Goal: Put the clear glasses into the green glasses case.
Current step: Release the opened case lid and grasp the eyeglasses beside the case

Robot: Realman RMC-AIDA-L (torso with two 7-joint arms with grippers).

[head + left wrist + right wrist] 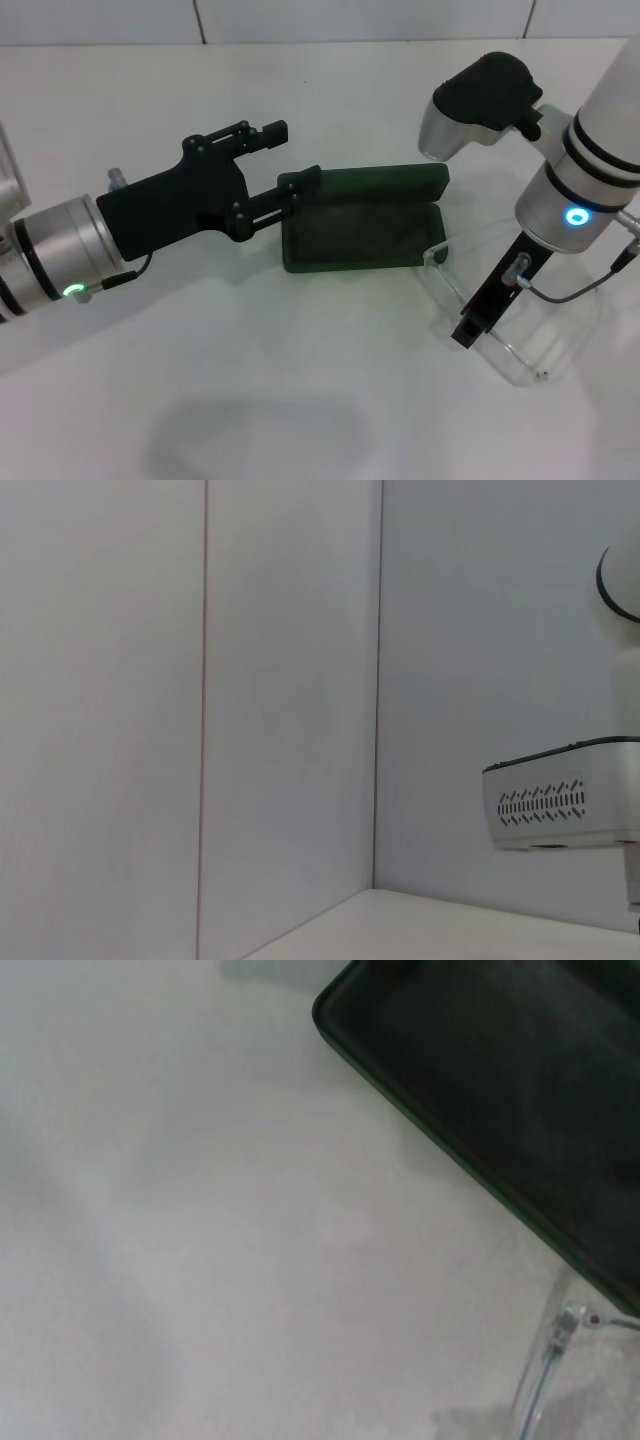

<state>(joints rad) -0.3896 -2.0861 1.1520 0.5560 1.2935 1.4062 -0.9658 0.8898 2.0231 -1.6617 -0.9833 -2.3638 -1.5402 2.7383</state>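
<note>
The green glasses case (360, 235) lies open mid-table, its lid standing up along the far side. Its dark lining (520, 1090) fills one corner of the right wrist view. The clear glasses (505, 345) lie on the table just right of the case, one temple hinge (567, 1322) close to the case's near right corner. My right gripper (468, 328) reaches down onto the glasses' lens edge. My left gripper (298, 155) is open at the case's left end, one finger (302, 182) high above the lid's left corner, the other (268, 131) free above the table.
The white table (250, 400) spreads in front of the case. A tiled wall (300, 20) runs along the back. The left wrist view shows only the wall corner and a white vented box (560, 805).
</note>
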